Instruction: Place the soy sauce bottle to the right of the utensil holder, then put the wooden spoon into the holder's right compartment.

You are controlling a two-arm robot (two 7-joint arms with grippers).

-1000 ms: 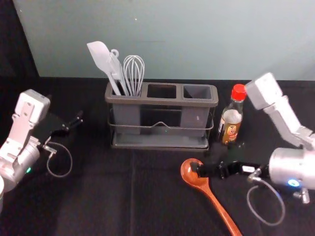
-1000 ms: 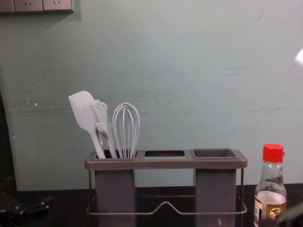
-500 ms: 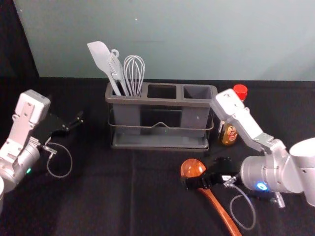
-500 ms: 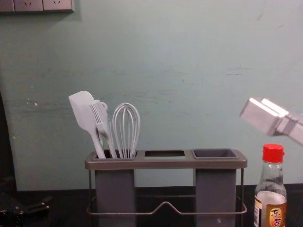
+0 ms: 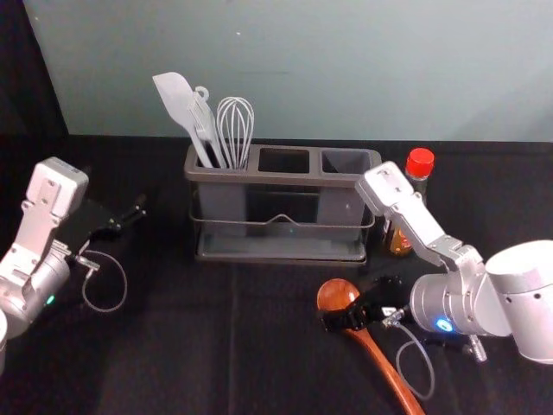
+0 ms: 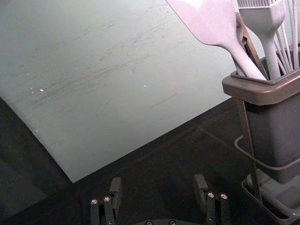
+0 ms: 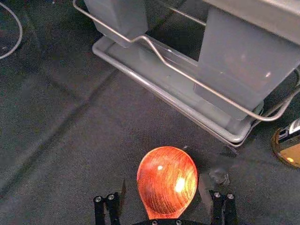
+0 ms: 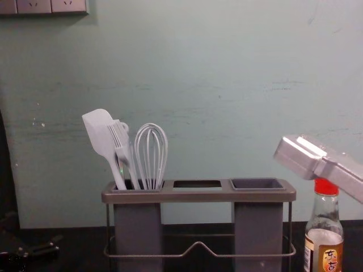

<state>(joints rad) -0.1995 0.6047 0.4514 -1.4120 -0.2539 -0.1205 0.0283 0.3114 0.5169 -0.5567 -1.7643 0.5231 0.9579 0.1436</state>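
A: Right gripper (image 5: pixel 361 304)?
B: Fingers spread, astride the wooden spoon's (image 5: pixel 335 295) bowl per right wrist view. Head view adds its handle (image 5: pixel 385 372), running robotward.
A: Around?
B: Utensil holder (image 5: pixel 285 180) beyond; soy sauce bottle (image 5: pixel 420 162) right of it, partly behind right arm (image 5: pixel 415 225). Left gripper (image 5: pixel 121 221) parked left, spread.

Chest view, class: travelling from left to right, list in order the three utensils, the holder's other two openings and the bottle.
White spatula → brush → whisk → middle opening → right compartment → soy sauce bottle.
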